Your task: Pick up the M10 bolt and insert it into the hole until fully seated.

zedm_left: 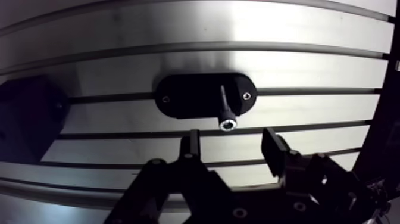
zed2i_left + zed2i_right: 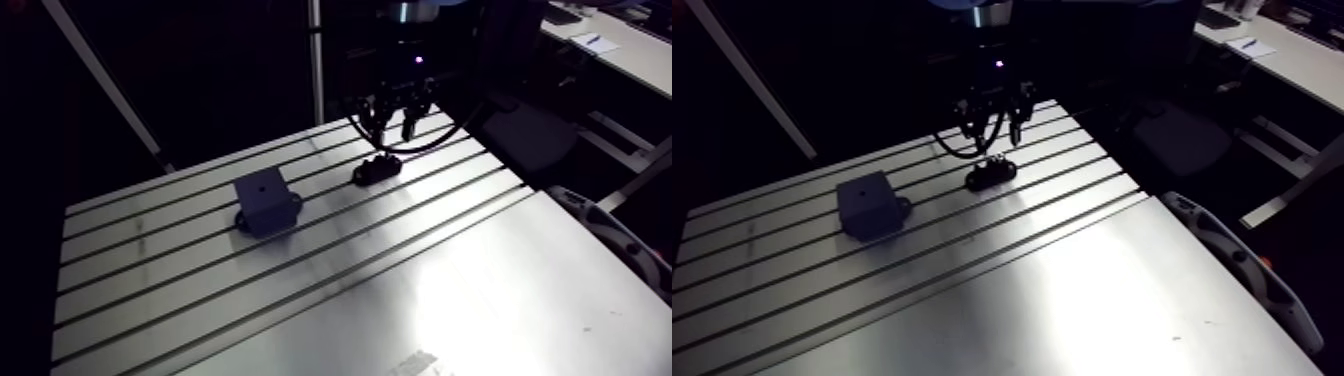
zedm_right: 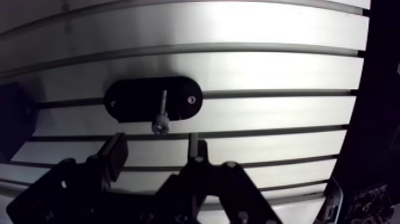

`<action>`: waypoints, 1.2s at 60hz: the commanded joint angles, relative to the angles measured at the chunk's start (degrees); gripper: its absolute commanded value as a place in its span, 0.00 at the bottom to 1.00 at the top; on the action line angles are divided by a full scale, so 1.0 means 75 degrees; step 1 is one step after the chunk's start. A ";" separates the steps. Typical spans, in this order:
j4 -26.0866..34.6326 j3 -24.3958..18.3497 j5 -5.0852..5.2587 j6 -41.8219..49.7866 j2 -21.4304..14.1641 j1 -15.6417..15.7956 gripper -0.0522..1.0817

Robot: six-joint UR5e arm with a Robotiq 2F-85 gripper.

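A slim dark bolt [image 1: 226, 113] with a socket head stands upright in a black oval holder [image 1: 205, 95] fixed on the slotted table. My gripper [image 1: 232, 146] hangs just above it, open, with the bolt head slightly ahead of the gap between the fingers and nothing held. In the arm view the gripper [image 2: 398, 120] hovers over the holder [image 2: 377, 170]. A dark blue block [image 2: 265, 202] with a small hole in its top stands to the left on the table.
The slotted aluminium table [image 2: 430, 290] stretches wide toward the front. In the wrist view the dark block [image 1: 27, 119] lies off to the side of the holder. A white curved object [image 2: 1242, 265] sits by the table's right edge.
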 commanded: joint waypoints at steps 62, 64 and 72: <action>-0.0326 0.0064 0.0011 -0.0032 0.0314 -0.0009 0.43; -0.0326 0.0064 0.0011 -0.0032 0.0317 -0.0020 0.43; -0.0326 0.0064 0.0011 -0.0032 0.0318 -0.0057 0.44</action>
